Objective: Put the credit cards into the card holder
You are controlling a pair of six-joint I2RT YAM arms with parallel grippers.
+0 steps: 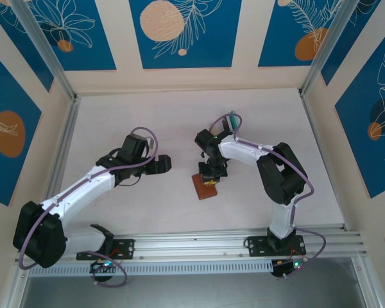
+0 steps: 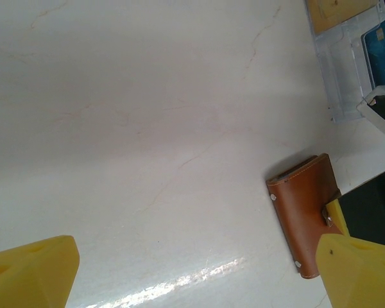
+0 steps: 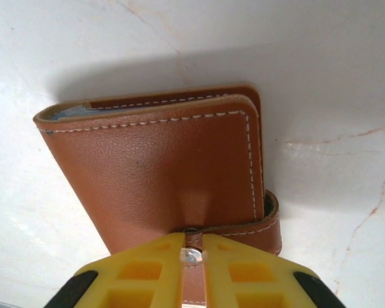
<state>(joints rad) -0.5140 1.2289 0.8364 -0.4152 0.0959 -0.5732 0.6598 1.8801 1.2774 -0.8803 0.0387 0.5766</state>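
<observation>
The blue card [image 2: 382, 42] has white letters on it. The edge of the picture cuts them off, and they are too blurry to read. This card stands in a clear rack [image 2: 337, 70] at the far side of the table [image 1: 147, 122], a little to the right.

The card holder [image 3: 160, 163] is small and brown, like leather. It is folded shut. Pale stitches run along its edges. A bit of light blue-grey peeks out at the open left corner. A brown snap tab [image 3: 269, 221] wraps around one side, and it has a small shiny metal snap.

From above, the card holder [image 1: 205, 187] is in the middle of the table, a bit to the right. It is nearer than the clear rack. I cannot tell if it lies flat or is lifted a little.

The right claw [image 3: 192, 256] is right on top of it. Its yellow fingers [image 3: 147, 273] are pressed close together, and they pinch the snap tab at the metal snap.

The left claw [image 1: 162, 163] is to the left of the card holder and does not touch it. Its fingers stand wide apart, with bare table between them.
</observation>
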